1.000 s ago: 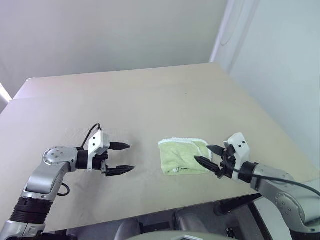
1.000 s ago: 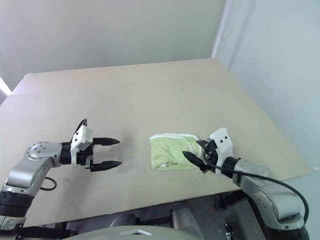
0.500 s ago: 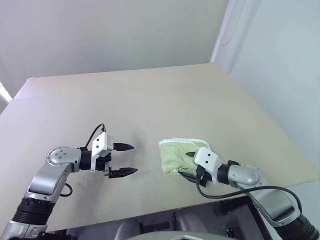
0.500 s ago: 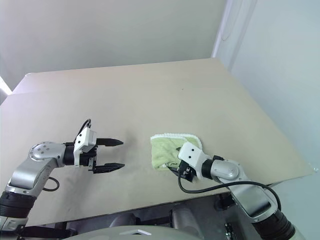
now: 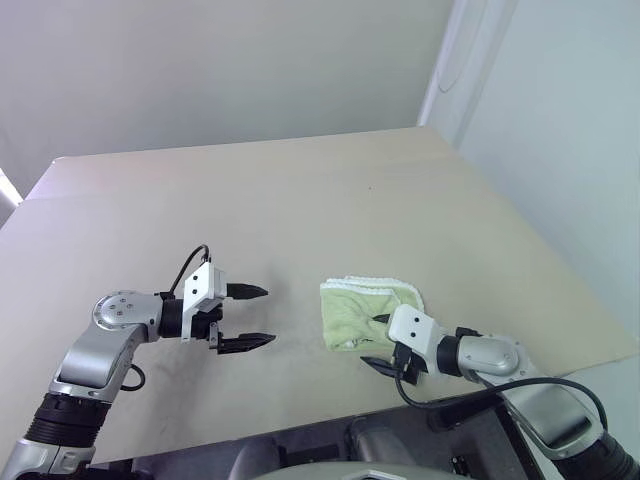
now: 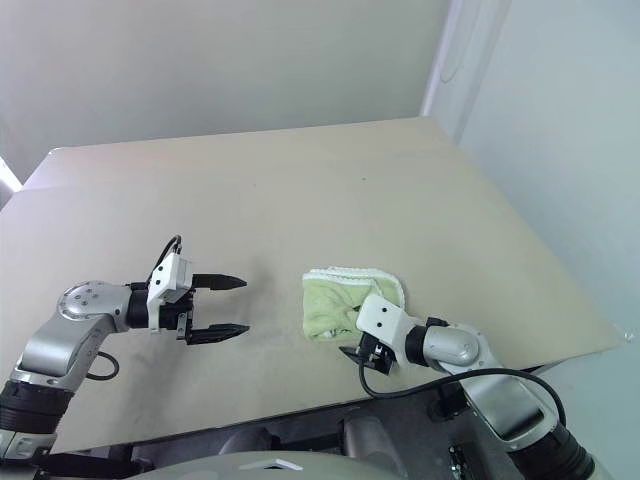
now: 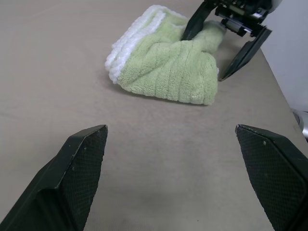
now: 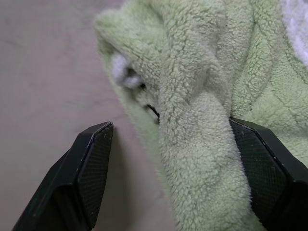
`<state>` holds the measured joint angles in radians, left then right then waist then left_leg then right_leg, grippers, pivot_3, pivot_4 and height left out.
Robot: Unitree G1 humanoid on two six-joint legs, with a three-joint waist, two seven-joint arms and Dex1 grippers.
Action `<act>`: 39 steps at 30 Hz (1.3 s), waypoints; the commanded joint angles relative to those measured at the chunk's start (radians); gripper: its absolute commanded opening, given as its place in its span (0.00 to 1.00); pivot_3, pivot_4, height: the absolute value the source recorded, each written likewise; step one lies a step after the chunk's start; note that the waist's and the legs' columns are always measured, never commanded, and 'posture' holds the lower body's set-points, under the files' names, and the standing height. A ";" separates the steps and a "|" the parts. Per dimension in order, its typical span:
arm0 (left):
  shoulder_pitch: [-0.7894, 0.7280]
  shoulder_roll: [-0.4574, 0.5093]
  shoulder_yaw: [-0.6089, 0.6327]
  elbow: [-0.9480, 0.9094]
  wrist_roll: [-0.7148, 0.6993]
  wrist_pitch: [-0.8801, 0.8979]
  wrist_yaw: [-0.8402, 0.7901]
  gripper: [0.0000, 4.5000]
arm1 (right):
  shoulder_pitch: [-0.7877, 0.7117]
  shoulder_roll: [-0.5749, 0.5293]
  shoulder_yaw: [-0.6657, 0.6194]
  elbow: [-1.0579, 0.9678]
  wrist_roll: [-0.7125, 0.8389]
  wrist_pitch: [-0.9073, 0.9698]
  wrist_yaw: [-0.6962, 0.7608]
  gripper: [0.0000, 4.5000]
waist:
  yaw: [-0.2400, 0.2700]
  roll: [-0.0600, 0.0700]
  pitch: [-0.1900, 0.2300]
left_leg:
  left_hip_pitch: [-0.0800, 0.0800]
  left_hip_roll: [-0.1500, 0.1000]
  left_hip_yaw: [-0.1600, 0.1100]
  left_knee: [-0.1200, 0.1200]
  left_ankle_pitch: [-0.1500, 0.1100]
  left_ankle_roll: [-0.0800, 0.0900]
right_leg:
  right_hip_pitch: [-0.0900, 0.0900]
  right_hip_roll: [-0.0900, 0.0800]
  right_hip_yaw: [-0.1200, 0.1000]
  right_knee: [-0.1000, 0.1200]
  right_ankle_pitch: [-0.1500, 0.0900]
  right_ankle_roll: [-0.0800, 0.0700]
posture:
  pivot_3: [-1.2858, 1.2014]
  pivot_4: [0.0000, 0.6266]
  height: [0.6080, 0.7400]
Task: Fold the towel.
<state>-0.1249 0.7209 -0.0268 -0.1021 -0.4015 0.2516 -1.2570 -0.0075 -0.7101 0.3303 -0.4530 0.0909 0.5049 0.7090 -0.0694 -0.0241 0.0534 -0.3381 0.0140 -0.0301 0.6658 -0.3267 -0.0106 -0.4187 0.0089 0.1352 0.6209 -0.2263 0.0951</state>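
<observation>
The towel (image 5: 365, 308) lies as a folded pale green bundle with white edging on the near right part of the table. My right gripper (image 5: 379, 343) is at the towel's near corner, open. A fold of the towel (image 8: 202, 110) sits between its jaws and touches one finger (image 8: 262, 166). The other finger (image 8: 89, 168) stands clear of the cloth over the table. Well to the left of the towel, my left gripper (image 5: 264, 316) is open just above the table and points toward the towel with nothing between its fingers.
The tan table (image 5: 300, 200) reaches back to a plain wall. Its near edge runs just below my right gripper and its right edge (image 5: 560, 270) lies well to the right of the towel. Bare tabletop separates my left gripper from the towel.
My right gripper has swung from the towel's right side down to its near corner, rolling as it went, and now straddles the cloth. The left arm has stayed put.
</observation>
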 commanded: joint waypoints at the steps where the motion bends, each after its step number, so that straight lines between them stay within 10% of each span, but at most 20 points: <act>1: -0.019 0.008 -0.001 -0.020 0.004 -0.014 0.002 1.00 | -0.030 0.022 -0.012 0.025 -0.041 -0.009 -0.032 0.86 | 0.000 0.000 0.000 | 0.000 0.000 0.000 0.000 0.000 0.000 | 0.000 0.000 0.000 0.000 0.000 0.000 | 0.52 0.00 1.00; 8: -0.032 0.002 0.001 -0.012 0.006 -0.020 0.011 1.00 | -0.055 -0.002 0.003 0.066 -0.137 -0.090 -0.031 0.81 | 0.000 0.000 0.000 | 0.000 0.000 0.000 0.001 0.000 0.000 | 0.000 0.000 0.000 0.001 0.000 0.000 | 0.52 0.00 1.00; 19: -0.042 -0.001 -0.003 -0.005 0.005 -0.019 0.019 1.00 | -0.069 0.040 -0.029 0.042 -0.116 -0.101 -0.022 0.02 | -0.001 0.000 0.000 | 0.000 0.000 0.000 0.001 0.000 0.000 | 0.000 0.000 0.000 0.002 0.000 0.000 | 0.52 0.00 1.00; 29: -0.069 -0.015 -0.012 0.036 0.021 -0.041 0.017 1.00 | -0.192 0.161 -0.465 -0.085 0.326 0.187 -0.049 0.00 | 0.000 0.000 0.000 | 0.000 0.000 -0.001 0.002 0.000 0.000 | 0.000 0.000 0.000 0.006 0.000 0.000 | 0.52 0.00 1.00; 39: -0.104 -0.035 -0.034 0.078 0.033 -0.072 0.014 1.00 | -0.188 -0.019 -0.409 0.172 0.047 -0.004 -0.123 0.00 | -0.003 0.000 0.000 | 0.000 -0.001 0.000 0.001 0.000 0.000 | -0.001 0.001 0.000 0.004 0.000 0.000 | 0.52 0.00 1.00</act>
<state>-0.2096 0.6865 -0.0629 -0.0190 -0.3703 0.2018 -1.2397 -0.1995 -0.7185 -0.1206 -0.3132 0.2072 0.5585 0.6082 -0.0720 -0.0237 0.0535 -0.3379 0.0136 -0.0301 0.6665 -0.3266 -0.0106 -0.4195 0.0096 0.1356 0.6253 -0.2263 0.0946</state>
